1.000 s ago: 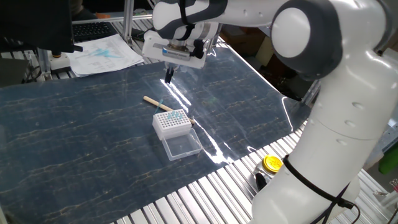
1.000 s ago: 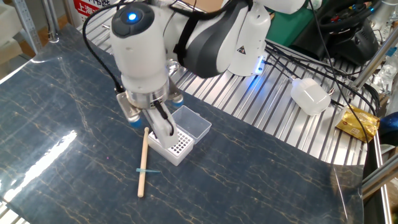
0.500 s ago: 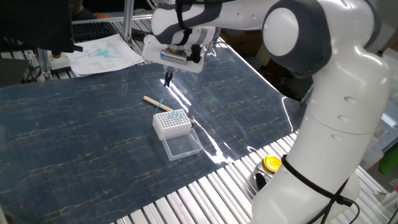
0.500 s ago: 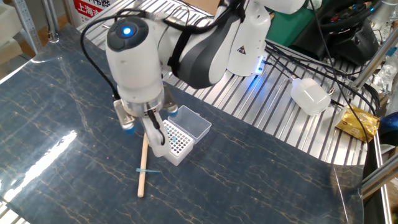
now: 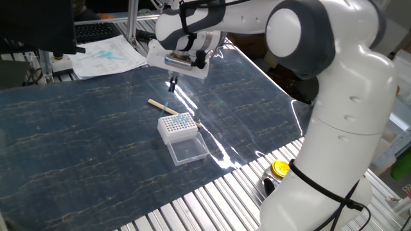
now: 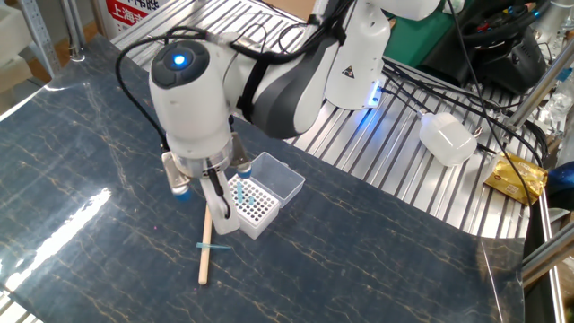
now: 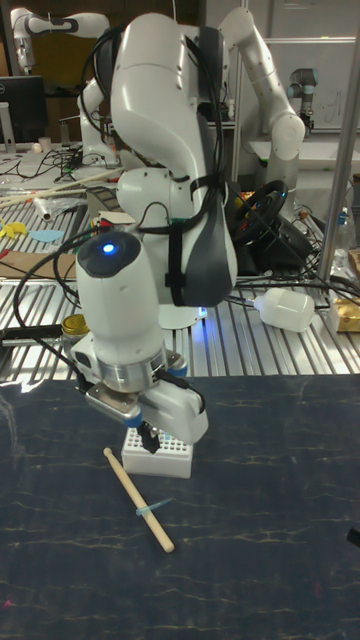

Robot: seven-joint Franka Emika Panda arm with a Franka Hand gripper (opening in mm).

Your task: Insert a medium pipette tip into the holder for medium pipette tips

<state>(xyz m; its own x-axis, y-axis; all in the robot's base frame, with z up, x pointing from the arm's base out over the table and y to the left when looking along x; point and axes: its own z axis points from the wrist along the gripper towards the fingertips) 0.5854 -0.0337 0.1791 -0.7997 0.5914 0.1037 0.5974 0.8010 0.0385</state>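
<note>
The medium pipette tip (image 6: 213, 246) is a thin light-blue sliver lying on the dark mat across a cream stick (image 6: 206, 240); it also shows in the tall view (image 7: 152, 509). The holder (image 6: 254, 207) (image 5: 178, 128) (image 7: 160, 461) is a white box with a hole grid, a few blue tips in it, and its clear lid (image 6: 279, 178) folded open. My gripper (image 6: 220, 210) (image 5: 172, 83) (image 7: 150, 437) hangs above the mat between the holder and the stick. Its fingers look shut, with nothing seen between them.
Papers (image 5: 106, 54) lie at the mat's far corner. A yellow-capped item (image 5: 280, 169) sits on the slatted metal table beyond the mat's edge. A white bottle (image 6: 447, 136), cables and a yellow packet (image 6: 514, 178) lie on the slats behind the arm.
My gripper has dropped a little, with hardly any sideways shift. The tip, stick and holder have not moved.
</note>
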